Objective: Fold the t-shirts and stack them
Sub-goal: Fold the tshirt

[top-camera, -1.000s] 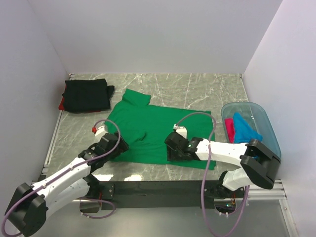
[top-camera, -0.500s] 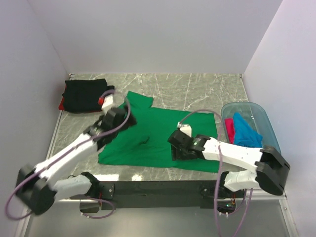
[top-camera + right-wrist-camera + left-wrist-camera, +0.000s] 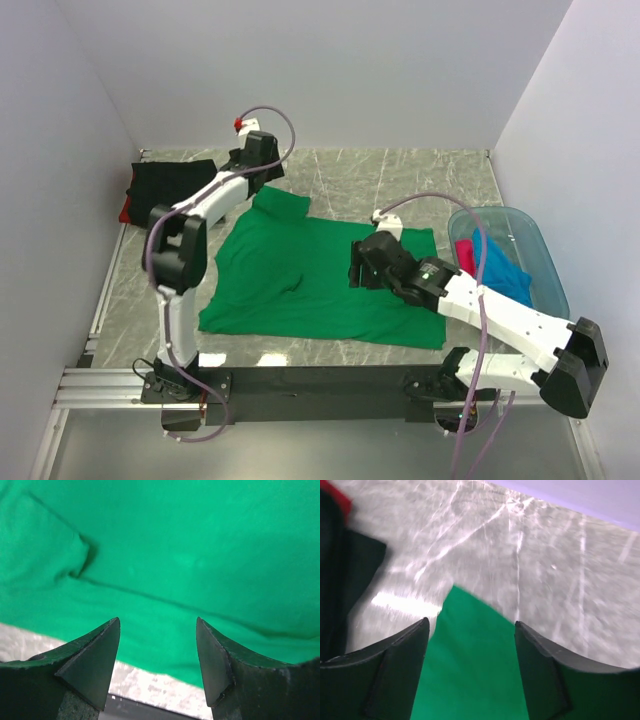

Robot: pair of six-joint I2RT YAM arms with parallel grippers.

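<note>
A bright green t-shirt lies spread flat on the marble table. My left gripper is open and empty, above the shirt's far sleeve. In the left wrist view the gripper has the green sleeve between its fingers. My right gripper is open and empty over the shirt's right half. In the right wrist view the gripper hovers over green cloth. A folded black shirt lies on a red one at the back left.
A translucent blue tub at the right holds a pink shirt and a blue shirt. White walls close the back and both sides. A black rail runs along the near edge. The black shirt shows left in the left wrist view.
My left arm swung from the shirt's near left edge up to the far sleeve at the back. My right gripper moved a little back and to the right over the shirt.
</note>
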